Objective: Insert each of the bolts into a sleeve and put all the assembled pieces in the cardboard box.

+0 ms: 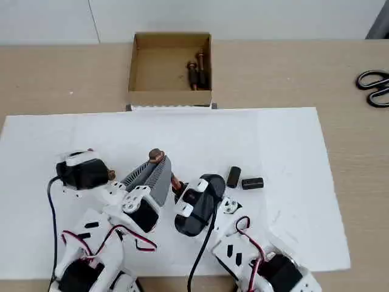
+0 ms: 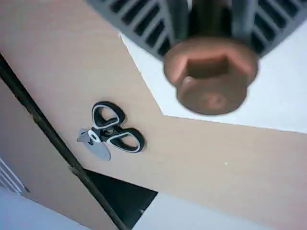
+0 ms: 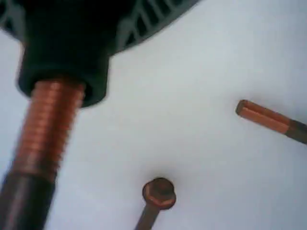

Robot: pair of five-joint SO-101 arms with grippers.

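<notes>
Your left gripper point(image 1: 157, 163) has its fingers point(image 2: 139, 19) clamped on a bolt point(image 2: 211, 76), head just past the fingertips. Your right gripper point(image 1: 181, 190) pinches a sleeve point(image 3: 62, 52), with threads point(image 3: 48, 120) entering it. Keep both axes aligned and push gently.
</notes>
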